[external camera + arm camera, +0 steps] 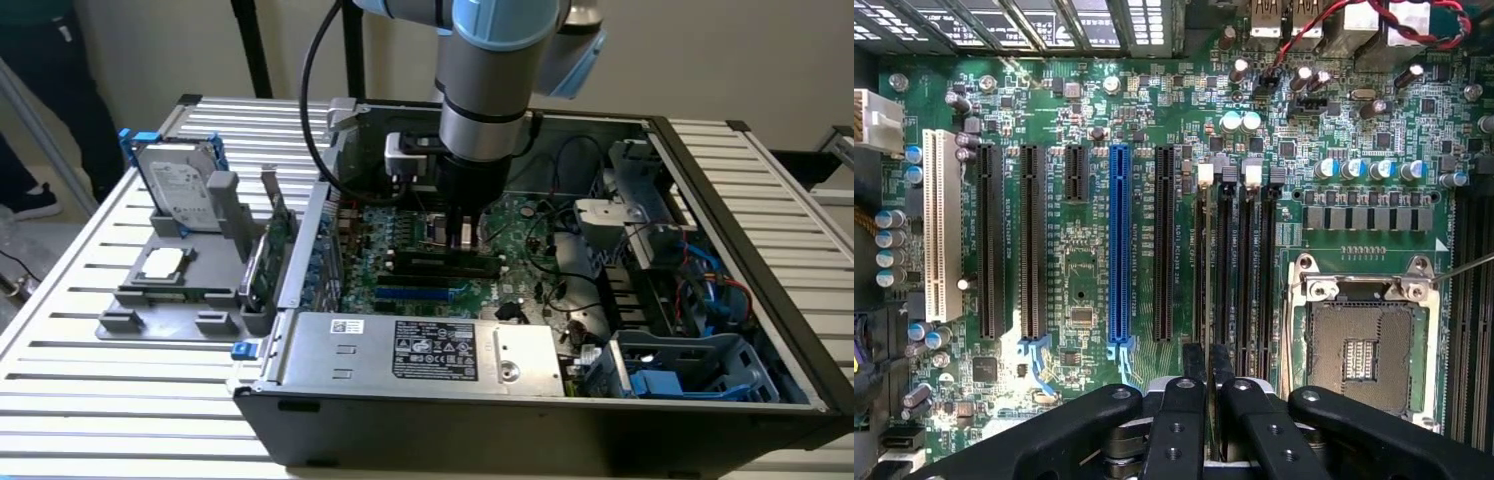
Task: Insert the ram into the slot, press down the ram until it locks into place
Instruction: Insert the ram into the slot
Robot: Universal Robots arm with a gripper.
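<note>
Pincer (1207,362) over black slot (1201,270)

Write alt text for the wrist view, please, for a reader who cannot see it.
The gripper is poised over a row of black memory slots on a green motherboard, seen from straight above. An open silver processor socket lies beside those slots, and a blue slot and a white slot lie on their other side.
</note>
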